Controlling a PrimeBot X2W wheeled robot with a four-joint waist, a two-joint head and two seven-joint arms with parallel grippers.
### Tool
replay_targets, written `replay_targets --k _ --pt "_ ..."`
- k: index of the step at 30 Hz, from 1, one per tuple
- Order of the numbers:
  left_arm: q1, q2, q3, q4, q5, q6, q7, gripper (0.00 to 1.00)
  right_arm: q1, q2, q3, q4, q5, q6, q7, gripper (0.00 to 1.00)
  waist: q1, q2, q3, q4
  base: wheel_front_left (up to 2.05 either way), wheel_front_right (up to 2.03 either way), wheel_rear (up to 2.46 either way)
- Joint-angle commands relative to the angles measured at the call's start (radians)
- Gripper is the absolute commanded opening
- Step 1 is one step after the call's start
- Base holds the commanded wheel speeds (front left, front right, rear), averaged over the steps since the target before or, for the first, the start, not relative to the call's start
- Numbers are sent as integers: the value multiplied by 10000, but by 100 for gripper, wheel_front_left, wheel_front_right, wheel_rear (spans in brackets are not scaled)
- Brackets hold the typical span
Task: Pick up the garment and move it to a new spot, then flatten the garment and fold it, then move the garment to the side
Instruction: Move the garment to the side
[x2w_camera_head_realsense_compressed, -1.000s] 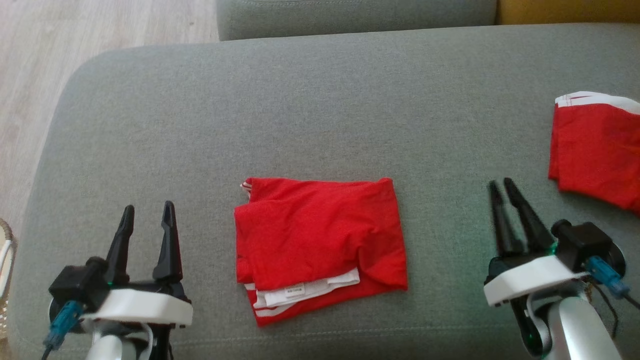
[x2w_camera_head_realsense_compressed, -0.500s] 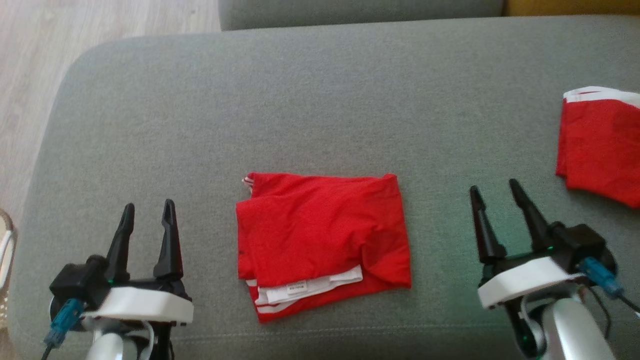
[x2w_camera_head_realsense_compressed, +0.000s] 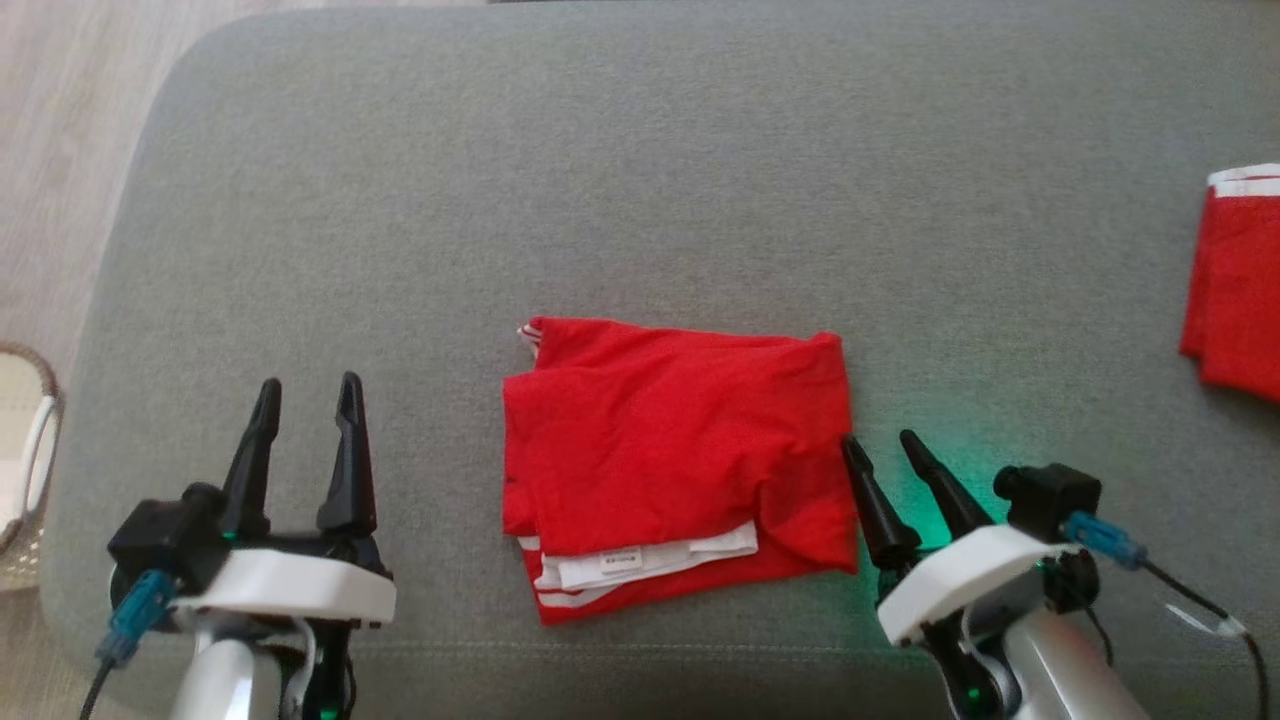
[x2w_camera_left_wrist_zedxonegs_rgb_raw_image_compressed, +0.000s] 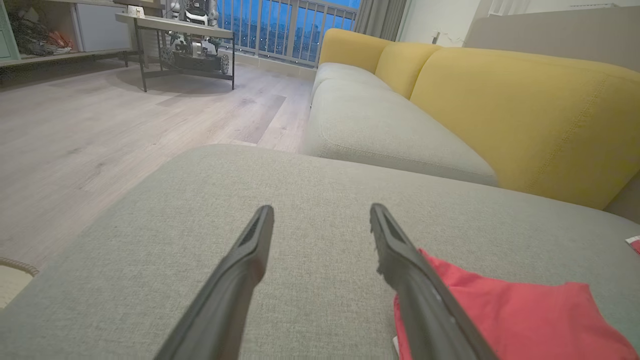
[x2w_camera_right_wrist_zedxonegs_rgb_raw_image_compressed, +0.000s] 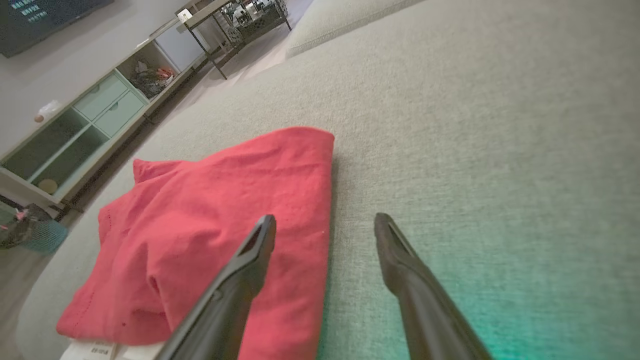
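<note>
A folded red garment with a white waistband and label at its near edge lies on the grey cushion. My right gripper is open at the garment's right edge; in the right wrist view its left finger hovers over the red cloth and the right finger over bare cushion. Nothing is between its fingers. My left gripper stands open to the left of the garment, apart from it, and the left wrist view shows the red cloth beside its right finger.
A second red garment with a white band lies at the cushion's right edge. A woven basket stands on the wooden floor at the left. A yellow sofa back and another grey seat lie beyond the cushion.
My right gripper opened from about half open and moved left to the garment's right edge. The head camera tilted down and shifted, so the whole scene slid. The left gripper stayed open.
</note>
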Motion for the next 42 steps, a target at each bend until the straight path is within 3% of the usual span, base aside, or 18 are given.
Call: replay_targets --k 1,12,13,14,19,24,31,36,42 --pt "-433 79 255 -265 31 -30 -53 100 -459 13 328 -31 330 -2 -91 100 -1 0 54 88 0 0 0" --pt "-580 79 294 -185 208 -99 -53 100 -1770 13 1741 2541 2203 -2 -125 100 -1 0 206 413 0 0 0" --pt "-588 79 327 -186 243 -104 -53 100 -1884 13 1872 2717 2214 -2 -166 43 -1 0 210 424 0 0 0" --pt "-601 79 390 -182 270 -109 -53 100 -2002 13 1961 2903 2098 -2 -237 0 -1 0 209 431 0 0 0" --pt "-729 79 824 -176 376 -129 -53 100 -2464 13 1731 3787 983 -2 -543 0 -1 0 126 406 0 0 0" --pt "-738 79 963 -261 417 -145 -53 100 -2782 13 1188 3796 -435 -2 -623 0 -1 0 14 157 0 0 0" --pt "-662 79 713 -411 348 -155 -53 100 -2813 13 16 2530 -3059 -2 -625 0 -1 0 -15 -489 0 0 0" --pt "-852 111 413 -650 487 -158 -53 100 -3172 13 -605 1241 -4300 -2 75 0 -1 0 351 -1265 0 0 0" --pt "-1700 837 -503 -881 877 -159 -53 100 -4085 -33 -1473 -320 -5192 -2 1234 0 -1 0 1273 -2241 0 0 0"
